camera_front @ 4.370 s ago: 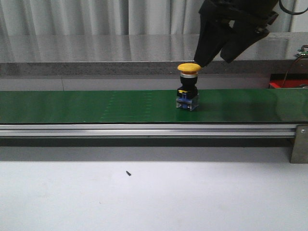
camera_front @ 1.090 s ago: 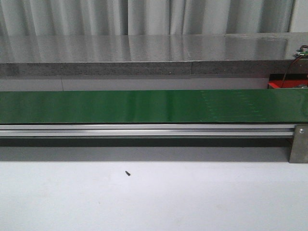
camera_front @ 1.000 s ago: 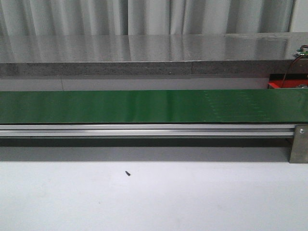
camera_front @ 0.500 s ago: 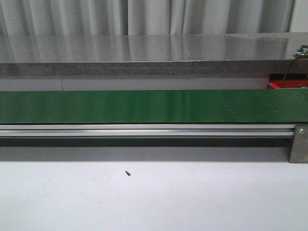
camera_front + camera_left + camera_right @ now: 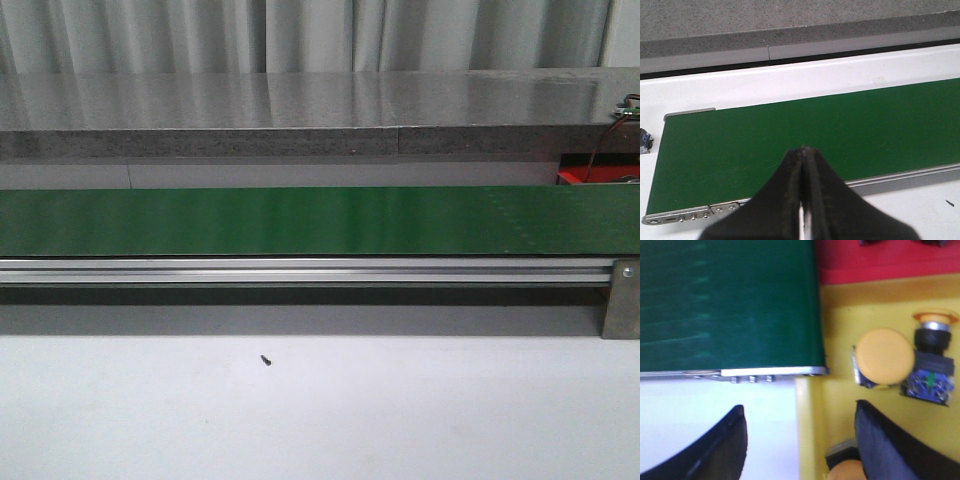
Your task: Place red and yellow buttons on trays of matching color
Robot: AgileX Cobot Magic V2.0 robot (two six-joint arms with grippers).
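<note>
Front view: yellow button and right arm have left the belt [image 5: 300, 220]. Wrist views: right gripper [image 5: 800, 440] gapes over yellow tray [image 5: 840, 405], left gripper [image 5: 803, 150] closed.

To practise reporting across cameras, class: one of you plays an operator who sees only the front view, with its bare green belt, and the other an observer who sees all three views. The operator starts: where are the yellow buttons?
Observer: The right wrist view shows yellow buttons lying in the yellow tray, just past the belt's end.
Operator: Is the right hand holding one?
Observer: No. The right hand is open and holds nothing.
Operator: And the left hand?
Observer: The left hand is shut on nothing, over the green belt.
</note>
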